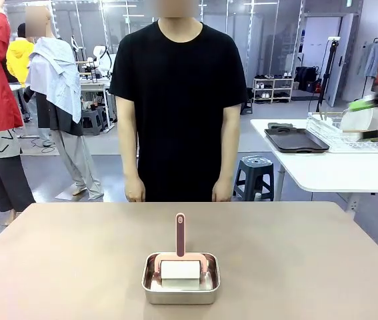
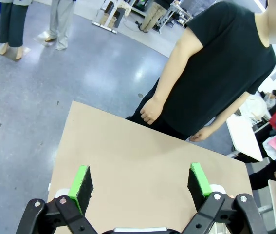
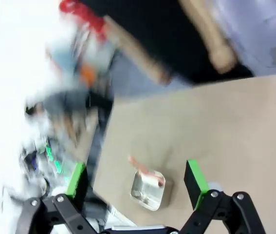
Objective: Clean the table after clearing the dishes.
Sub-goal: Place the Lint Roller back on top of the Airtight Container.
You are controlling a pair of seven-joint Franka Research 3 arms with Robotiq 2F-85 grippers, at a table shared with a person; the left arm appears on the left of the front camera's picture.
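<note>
The brownish table (image 1: 62,267) carries a small steel pan (image 1: 181,287) near its front edge. In the pan rests a white roller with a pink handle (image 1: 180,235). My left gripper (image 2: 140,187) hangs open above the bare table (image 2: 138,156), nothing between its green pads. My right gripper (image 3: 135,183) is open too, high up in a blurred view with the pan (image 3: 148,189) far below. In the front view the right gripper (image 1: 365,104) is a blurred shape at the right edge, over the white side table. A dark tray lies there; a white rounded dish (image 1: 363,120) stands in a wire rack.
A person in a black shirt (image 1: 179,100) stands at the far side of the table, hands (image 1: 134,193) hanging at the edge. The white side table (image 1: 329,170) with the wire rack (image 1: 339,137) is at the right, a blue stool (image 1: 254,175) beside it.
</note>
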